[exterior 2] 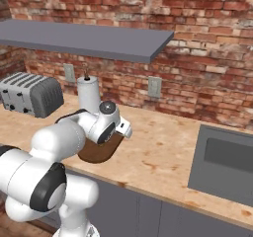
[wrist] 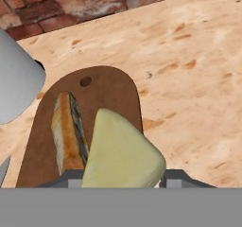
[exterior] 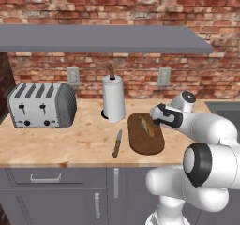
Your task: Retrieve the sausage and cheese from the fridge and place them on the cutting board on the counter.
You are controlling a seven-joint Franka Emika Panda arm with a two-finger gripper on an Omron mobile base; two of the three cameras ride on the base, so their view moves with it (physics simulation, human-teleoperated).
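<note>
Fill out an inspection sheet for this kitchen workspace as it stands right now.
Surface: light wooden counter, dry and level.
Job's things: dark oval cutting board lies on the counter beside the paper towel roll; sausage, a streaky brown stick, lies on the board; cheese, a pale wedge, is held just above the board's right side.
Clutter: knife left of the board; paper towel roll behind it; toaster at far left.
Grippers: gripper closed on the cheese over the board.
Cables: nothing seen.
Surroundings: brick wall with outlets, grey shelf overhead, sink to the right, grey cabinets below.
</note>
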